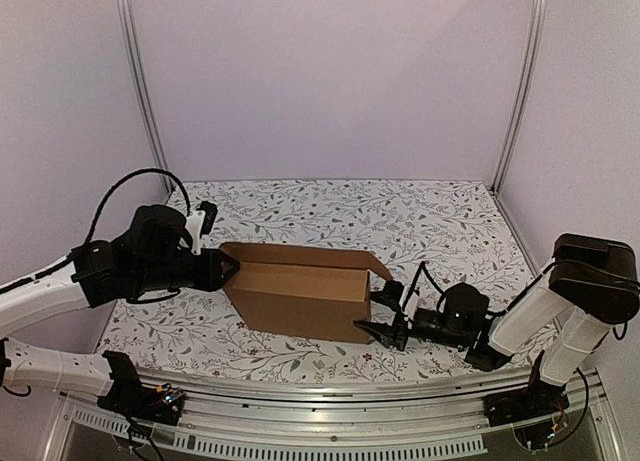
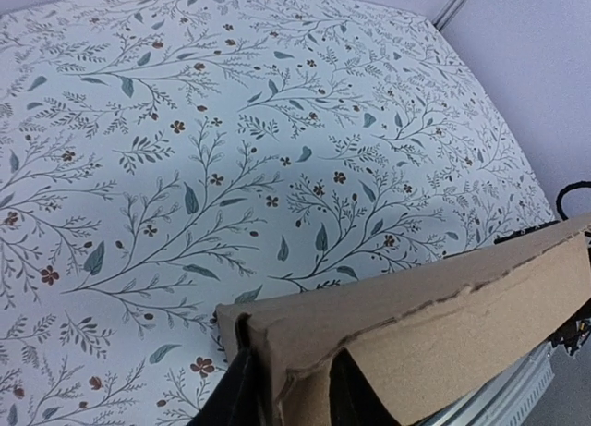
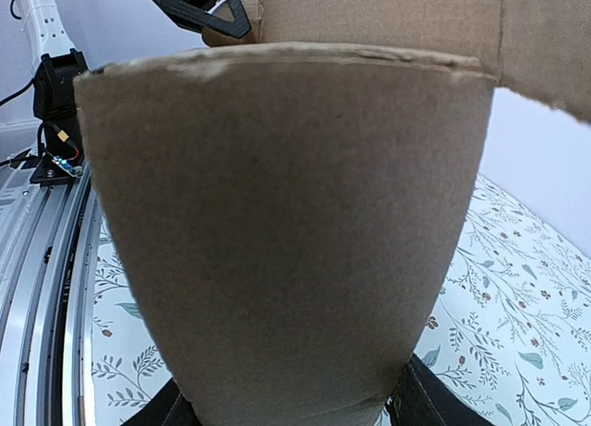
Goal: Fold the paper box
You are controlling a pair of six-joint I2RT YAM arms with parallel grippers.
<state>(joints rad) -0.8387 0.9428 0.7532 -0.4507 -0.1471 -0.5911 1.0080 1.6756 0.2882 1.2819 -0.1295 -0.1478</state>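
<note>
Looking down from the top camera, I see the paper box (image 1: 300,296) near the middle of the floral table (image 1: 420,216), its long walls raised and its top open. The left gripper (image 1: 228,271) is at the box's left end. On its wrist view the fingers (image 2: 233,394) straddle the corner wall, but I cannot tell if they pinch it. The right gripper (image 1: 388,326) is at the right end, jaws fairly wide, with a bowed flap wedged between them and touching both fingers (image 3: 420,403).
</note>
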